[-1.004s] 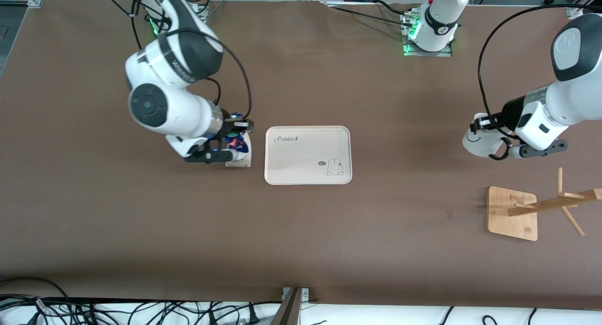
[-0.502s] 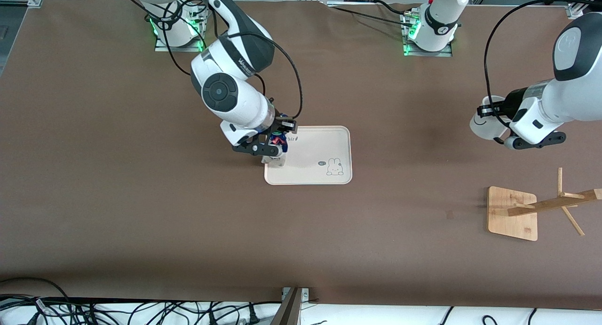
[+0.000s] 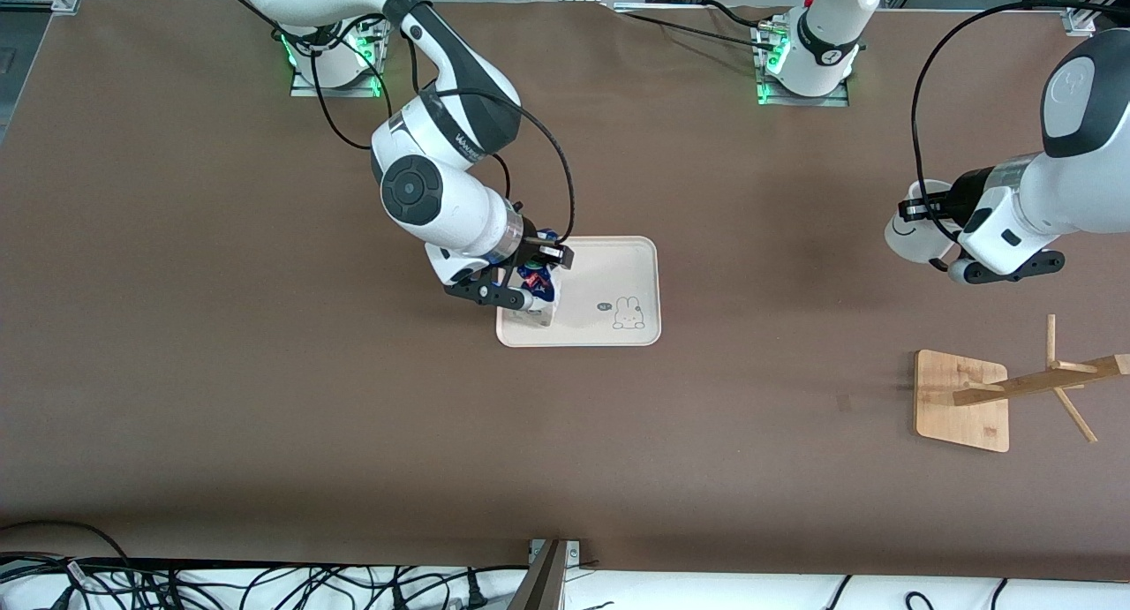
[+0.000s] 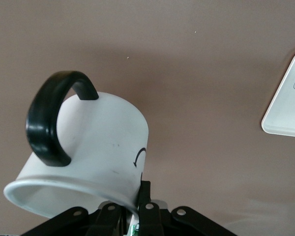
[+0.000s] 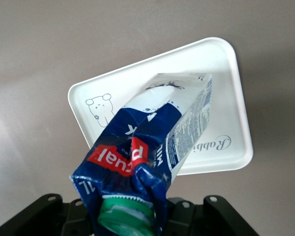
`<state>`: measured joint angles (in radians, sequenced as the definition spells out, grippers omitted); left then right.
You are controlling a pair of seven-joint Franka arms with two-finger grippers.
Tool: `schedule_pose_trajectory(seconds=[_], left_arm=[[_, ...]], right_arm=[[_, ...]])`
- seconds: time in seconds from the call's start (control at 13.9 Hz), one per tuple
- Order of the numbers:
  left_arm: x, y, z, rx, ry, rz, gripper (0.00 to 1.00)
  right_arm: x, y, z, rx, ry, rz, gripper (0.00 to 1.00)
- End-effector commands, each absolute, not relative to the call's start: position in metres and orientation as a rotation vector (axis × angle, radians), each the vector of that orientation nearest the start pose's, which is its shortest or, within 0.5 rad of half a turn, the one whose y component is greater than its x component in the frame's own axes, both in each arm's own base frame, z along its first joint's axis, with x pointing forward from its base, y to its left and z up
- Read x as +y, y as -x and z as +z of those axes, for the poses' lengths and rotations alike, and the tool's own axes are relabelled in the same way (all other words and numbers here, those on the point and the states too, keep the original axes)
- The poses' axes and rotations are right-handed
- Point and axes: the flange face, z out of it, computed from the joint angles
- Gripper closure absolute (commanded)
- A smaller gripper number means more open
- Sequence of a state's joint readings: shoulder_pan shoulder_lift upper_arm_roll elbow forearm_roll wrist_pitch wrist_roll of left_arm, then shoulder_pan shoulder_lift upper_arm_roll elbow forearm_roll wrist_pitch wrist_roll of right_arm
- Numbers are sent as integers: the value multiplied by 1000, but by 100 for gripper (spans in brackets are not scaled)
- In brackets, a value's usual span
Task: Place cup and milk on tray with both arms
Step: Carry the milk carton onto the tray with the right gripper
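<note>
"Rabbit" lettering on the tray [image 5: 221,93]; "L" and partial red-label letters on the milk [image 5: 152,147].

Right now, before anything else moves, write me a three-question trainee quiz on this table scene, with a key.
1. True or false: the right gripper holds the milk carton over the tray.
2. Which item does the left gripper grip? A) the wooden rack B) the mug C) the tray
3. Fill in: the wooden rack stands toward the ____ arm's end of the table.

Key
1. True. The carton hangs tilted over the tray's end toward the right arm.
2. B. The fingers clamp the rim of the mug, which is over bare table toward the left arm's end, not over the tray.
3. Left.
</note>
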<state>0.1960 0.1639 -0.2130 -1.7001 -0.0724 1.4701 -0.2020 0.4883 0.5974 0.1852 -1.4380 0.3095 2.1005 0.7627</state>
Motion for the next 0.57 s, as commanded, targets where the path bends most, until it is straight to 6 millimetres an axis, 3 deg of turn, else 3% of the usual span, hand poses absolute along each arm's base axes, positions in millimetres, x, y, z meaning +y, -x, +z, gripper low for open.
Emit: schedule_pose_trajectory(seconds=[0.0, 0.22, 0.5], left_arm=[[-12, -568, 475, -261, 3106, 642, 100], [-12, -570, 474, -263, 3107, 642, 100], [-11, -577, 476, -271, 3113, 631, 100]], right_arm=[[445, -571, 344, 225, 2769, 282, 93], [440, -563, 333, 67, 2816, 361, 93], [437, -557, 328, 20, 2834, 417, 93]])
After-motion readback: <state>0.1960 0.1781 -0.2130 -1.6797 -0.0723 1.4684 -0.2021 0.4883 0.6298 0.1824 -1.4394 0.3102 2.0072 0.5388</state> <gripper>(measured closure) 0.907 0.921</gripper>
